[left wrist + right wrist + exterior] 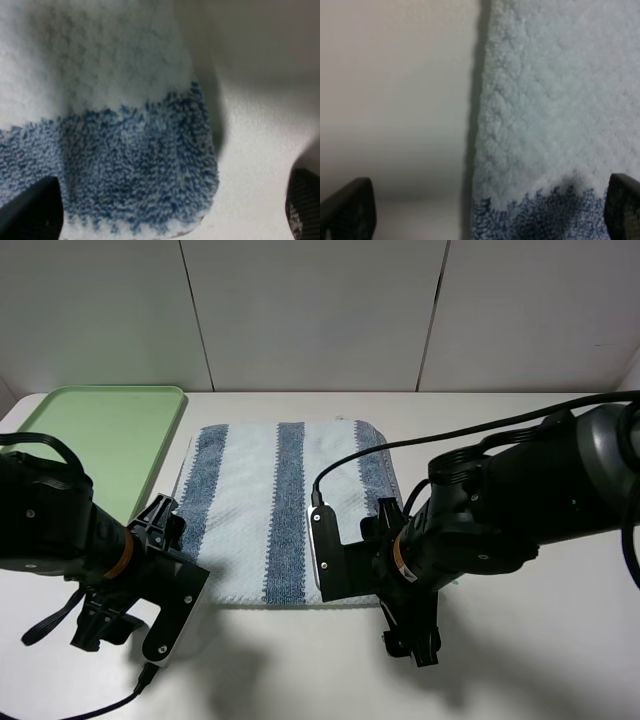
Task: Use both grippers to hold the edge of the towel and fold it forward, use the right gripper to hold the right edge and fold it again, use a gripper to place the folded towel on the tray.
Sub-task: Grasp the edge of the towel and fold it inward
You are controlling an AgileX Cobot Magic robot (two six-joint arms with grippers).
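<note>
Left gripper [168,570] and right gripper [362,575] both stand wide open and empty, one at each near corner of the towel [285,505], which lies flat on the table just beside the tray [100,435]. Lower them evenly, pinch only the edge of the towel [270,602] — no bunched pile — and close both together.

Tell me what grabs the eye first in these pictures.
A blue-and-white striped towel lies spread in the middle. The bulky black left gripper hangs open at its near-left corner, and the right gripper is open toward its near-right corner. A light-green tray sits just left of the towel.
</note>
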